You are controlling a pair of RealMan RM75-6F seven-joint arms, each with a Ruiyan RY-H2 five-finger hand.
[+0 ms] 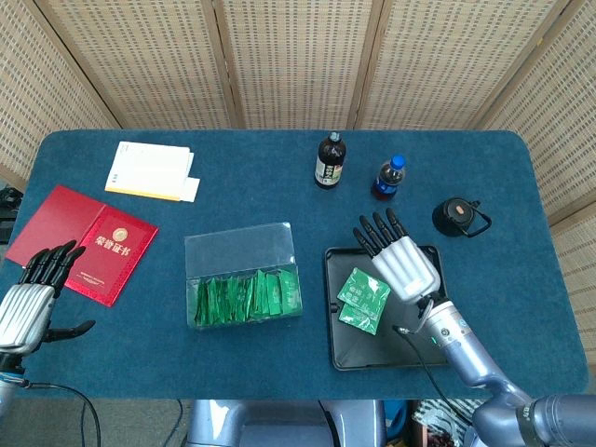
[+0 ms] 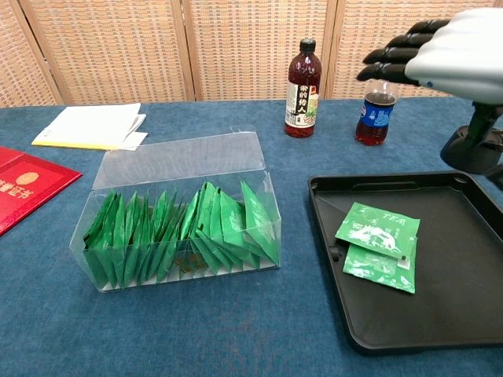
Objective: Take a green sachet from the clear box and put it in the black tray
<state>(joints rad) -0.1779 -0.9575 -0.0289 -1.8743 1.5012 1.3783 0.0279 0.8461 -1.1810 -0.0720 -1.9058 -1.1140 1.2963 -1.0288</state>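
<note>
Right hand: the right hand (image 1: 404, 264) is seen above the black tray (image 2: 464, 314), holding nothing; its dark fingers (image 2: 393, 56) are stretched out and apart, pointed toward the far side of the table.
Left hand: the left hand (image 1: 28, 300) is found at the near left corner of the table, just beside the red booklet; the fingers are held loosely apart and nothing is gripped.
Sachets in tray: two green sachets are laid flat in the left half of the black tray; the top sachet (image 2: 379, 228) is overlapped onto the lower sachet (image 2: 383, 269), and neither is touched by a hand.
Clear box: the clear box (image 2: 182, 208) is placed left of the tray, near but apart from it, with its lid folded back; a row of green sachets (image 2: 181, 229) is stood on edge inside.
Black tray: it is set on the blue tablecloth (image 1: 261, 177) at the near right, with its right half bare.
Bottles: a dark bottle with a black cap (image 1: 329, 161) and a smaller blue-capped bottle (image 1: 387, 178) are stood upright behind the tray.
Black round item: a black round item with a loop (image 1: 459, 217) is seen at the far right of the tray; what it is cannot be told.
Papers: a yellow-edged white pad (image 1: 151, 171) and one open red booklet (image 1: 84, 240) are laid at the left of the table.
</note>
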